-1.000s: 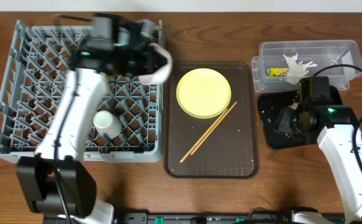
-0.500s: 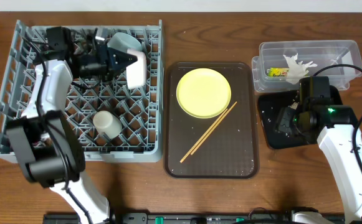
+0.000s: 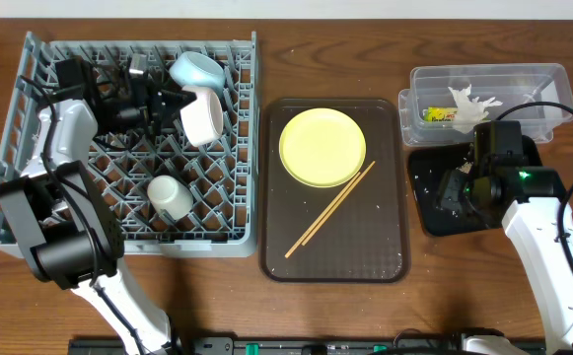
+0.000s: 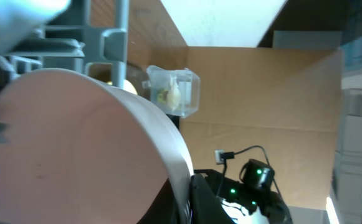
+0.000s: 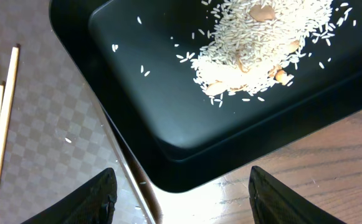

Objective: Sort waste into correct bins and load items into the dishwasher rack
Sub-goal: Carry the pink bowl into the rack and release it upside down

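pulled left pincer (image 3: pixel 165 105) a touch toward the left side of the dishwasher rack (image 3: pixel 222 212) since half a second ago, dragging white bowl (image 3: pixel 200 113) along and rolling it further onto its side. no change right of the rack.

clamped on white bowl at the rim, judging by the left wrist view: bowl wall filling the frame, dark finger tight against its edge. other finger hidden, so depth of bite unclear.

bowl position: inside the rack, far-right quarter, on edge among the pegs, directly off the pincer tips on their right. just beside light blue bowl (image 3: pixel 193 67), which sits nearer the rack's far wall; cannot tell whether touching. small white cup (image 3: pixel 169 194) also in the rack, near-centre, well apart from both.

handling guess: stiff, glossy, probably slick and chip-prone, moderate weight hanging off a thin rim pinch. best to keep hold of the rim, settle it between pegs gently, release only once leaning on something.

outside the rack, to its right: yellow plate (image 3: pixel 322 146) and chopsticks (image 3: pixel 330 209) on brown tray (image 3: pixel 365 247). flat thin plate, so edge grab likely needed; light chopsticks, prone to rolling.

well right of the rack: right pincer (image 5: pixel 182 171) spread apart, empty, hovering over the near corner of black tray (image 5: pixel 168 124) holding food scraps (image 5: pixel 255 50). tissue (image 3: pixel 473 101) and wrapper (image 3: pixel 438 114) in clear tub (image 3: pixel 533 84).
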{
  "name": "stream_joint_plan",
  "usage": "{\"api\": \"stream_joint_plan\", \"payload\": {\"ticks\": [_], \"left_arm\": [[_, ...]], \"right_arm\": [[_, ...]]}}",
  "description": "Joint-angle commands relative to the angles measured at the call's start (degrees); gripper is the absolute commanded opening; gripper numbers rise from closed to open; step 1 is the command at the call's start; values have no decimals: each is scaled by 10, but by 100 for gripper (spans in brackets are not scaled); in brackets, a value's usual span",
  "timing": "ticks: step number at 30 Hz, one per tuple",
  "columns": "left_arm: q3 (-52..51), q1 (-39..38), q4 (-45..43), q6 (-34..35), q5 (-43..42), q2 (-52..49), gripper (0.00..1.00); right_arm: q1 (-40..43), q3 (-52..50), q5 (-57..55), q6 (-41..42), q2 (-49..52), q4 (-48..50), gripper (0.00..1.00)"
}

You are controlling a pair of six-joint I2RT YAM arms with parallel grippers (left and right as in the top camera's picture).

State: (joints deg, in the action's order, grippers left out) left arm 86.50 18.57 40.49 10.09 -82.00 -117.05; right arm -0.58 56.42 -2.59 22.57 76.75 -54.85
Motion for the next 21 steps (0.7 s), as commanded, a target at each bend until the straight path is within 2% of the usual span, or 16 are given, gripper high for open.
{"api": "stream_joint_plan", "payload": {"ticks": [1, 2, 8, 11, 12, 14, 17, 21], "left_arm": [[-10, 10, 6, -6, 69, -22, 17], [-10, 12, 7, -6, 80, -22, 23], [-10, 20, 28, -6, 153, -22, 39], [-10, 21, 37, -6, 178, -22, 57], [-10, 21, 40, -6, 180, -21, 68], [-10, 21, 45, -6, 191, -18, 78], [-10, 23, 54, -6, 242, -2, 81], [-10, 23, 60, -7, 356, 47, 83]], "right_arm": [[2, 10, -6, -3, -8, 0, 66], [2, 10, -6, -3, -8, 0, 66], [2, 10, -6, -4, -8, 0, 66], [2, 10, -6, -4, -8, 0, 66], [2, 10, -6, -4, -8, 0, 66], [2, 10, -6, -4, -8, 0, 66], [2, 10, -6, -4, -8, 0, 66], [2, 10, -6, -8, -8, 0, 66]]}}
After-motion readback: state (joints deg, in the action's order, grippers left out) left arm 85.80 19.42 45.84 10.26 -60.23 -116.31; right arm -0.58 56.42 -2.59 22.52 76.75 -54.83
